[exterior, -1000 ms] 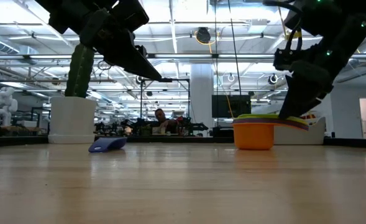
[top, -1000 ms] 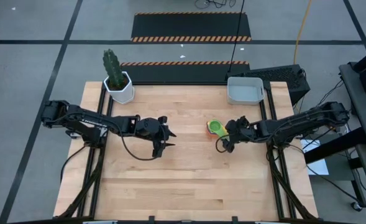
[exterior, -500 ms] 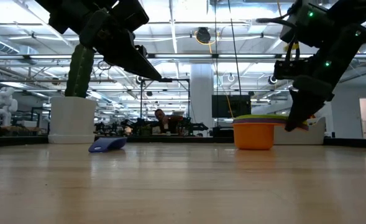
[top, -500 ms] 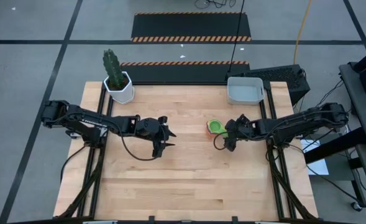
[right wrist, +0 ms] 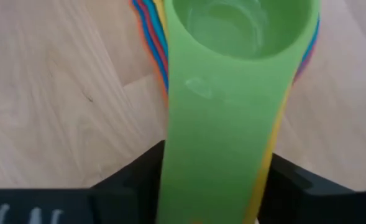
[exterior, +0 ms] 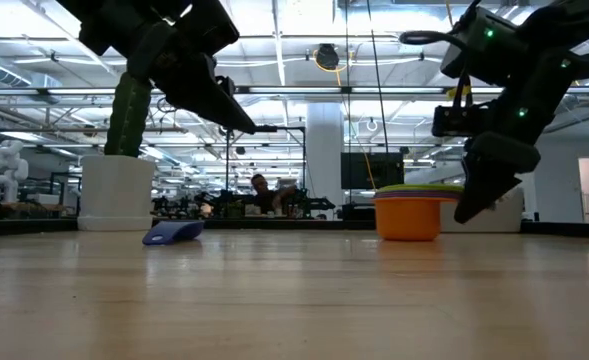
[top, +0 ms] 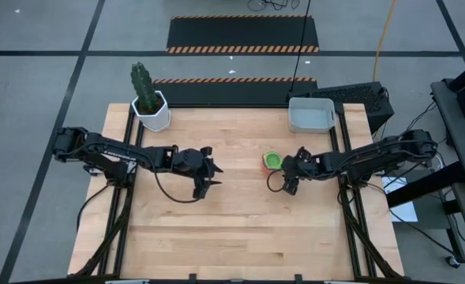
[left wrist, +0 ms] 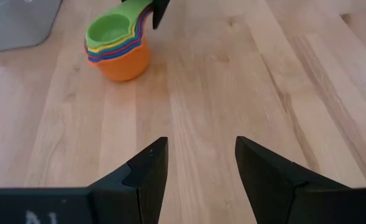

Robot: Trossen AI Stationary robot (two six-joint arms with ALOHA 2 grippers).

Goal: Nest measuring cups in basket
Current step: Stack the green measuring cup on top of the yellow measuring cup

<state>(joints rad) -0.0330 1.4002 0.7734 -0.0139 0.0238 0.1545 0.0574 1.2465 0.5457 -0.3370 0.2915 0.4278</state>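
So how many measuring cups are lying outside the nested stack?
1: a blue cup lies alone on the table, left of the stack in the low view. The high view does not show it, so others may be hidden too.

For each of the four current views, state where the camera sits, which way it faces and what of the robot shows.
High: overhead, straight down; both arms, basket, cactus pot.
Low: table height, level across into the room; both arms come in from above.
Left wrist: past the open left hand toward the measuring cups.
Right wrist: right hand around the green cup's handle.
Shared: the cup stack shows in all four.
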